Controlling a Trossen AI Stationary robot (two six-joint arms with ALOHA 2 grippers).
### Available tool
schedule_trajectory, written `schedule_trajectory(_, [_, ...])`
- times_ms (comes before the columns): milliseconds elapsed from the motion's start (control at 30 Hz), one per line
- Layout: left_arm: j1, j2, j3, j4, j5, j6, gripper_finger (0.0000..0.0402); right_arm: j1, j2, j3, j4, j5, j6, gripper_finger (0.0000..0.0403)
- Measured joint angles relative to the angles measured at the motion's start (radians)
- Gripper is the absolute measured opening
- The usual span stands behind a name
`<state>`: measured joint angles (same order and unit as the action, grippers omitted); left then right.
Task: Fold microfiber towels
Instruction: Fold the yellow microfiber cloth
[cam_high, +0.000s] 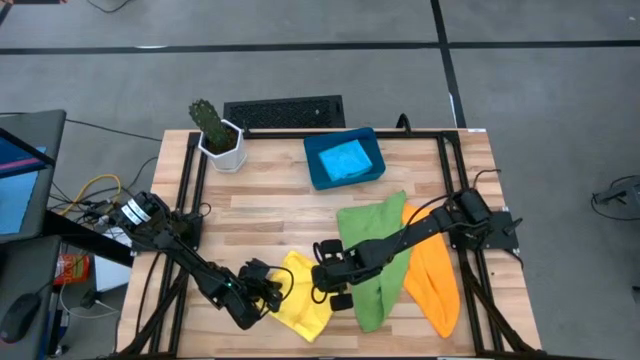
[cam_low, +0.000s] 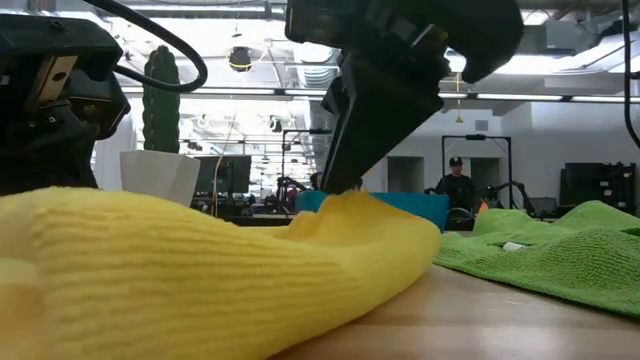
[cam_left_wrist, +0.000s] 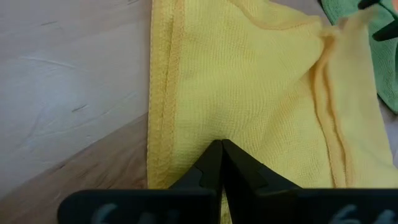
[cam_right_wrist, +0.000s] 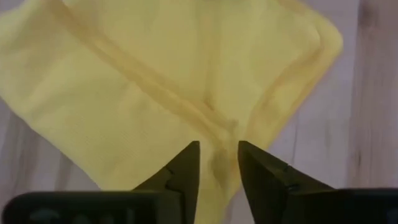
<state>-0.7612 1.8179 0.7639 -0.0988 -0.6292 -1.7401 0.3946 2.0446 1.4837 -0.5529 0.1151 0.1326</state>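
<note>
**Yellow towel mid-fold, both end effectors on it**

On the wooden tabletop (cam_high: 270, 195), seen from above, the dark-blue tray (cam_high: 318, 172) at 12 o'clock holds the light blue towel (cam_high: 345, 158). The green towel (cam_high: 375, 255) lies just right of centre toward 5 o'clock, with the orange towel (cam_high: 435, 280) beside it at 4 o'clock. The yellow towel (cam_high: 300, 300) sits at 6 o'clock by the near edge, already doubled over.

The left end effector (cam_left_wrist: 221, 152) is clenched, its fingers pinching or pressing the cloth near a hemmed edge. The right end effector (cam_right_wrist: 219, 155) stands over the towel's opposite side with its fingers parted around a raised seam; whether it grips the cloth I cannot tell.

To do this fold well, I judge the left should keep its side anchored while the right lets the cloth settle flat, so the hems line up. A fresh pinch ought to take only one layer, near a corner, clear of the green towel next to it.

A potted cactus (cam_high: 212, 125) stands at 11 o'clock. No brand, label or legible writing shows anywhere.
</note>
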Motion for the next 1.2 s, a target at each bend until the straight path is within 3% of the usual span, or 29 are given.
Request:
schedule_trajectory(200, [0.0, 0.0, 0.0, 0.005, -0.004, -0.001, 0.0, -0.002, -0.033, -0.001, 0.003, 0.006, 0.001, 0.0171])
schedule_trajectory(367, [0.003, 0.0, 0.0, 0.009, -0.003, -0.004, 0.0, 0.047, -0.118, -0.009, 0.05, 0.007, 0.083, 0.0175])
schedule_trajectory(600, [0.011, 0.0, 0.0, 0.026, -0.003, -0.007, 0.0, 0.205, -0.169, -0.279, 0.438, 0.352, 0.28, 0.0117])
schedule_trajectory(733, [0.014, 0.0, 0.0, 0.039, -0.006, -0.007, 0.0, 0.225, -0.109, -0.384, 0.757, 0.385, 0.339, 0.0072])
schedule_trajectory(933, [0.035, -0.014, -0.001, 0.077, -0.001, 0.01, 0.0, 0.207, 0.02, -0.394, 0.853, 0.418, 0.373, 0.0014])
schedule_trajectory(1100, [0.063, -0.103, 0.004, 0.036, 0.013, 0.083, 0.0, 0.195, 0.099, -0.394, 0.859, 0.449, 0.468, 0.0022])
schedule_trajectory(1200, [0.079, -0.185, 0.006, 0.013, -0.032, 0.145, 0.0, 0.193, 0.126, -0.39, 0.888, 0.458, 0.508, 0.0033])
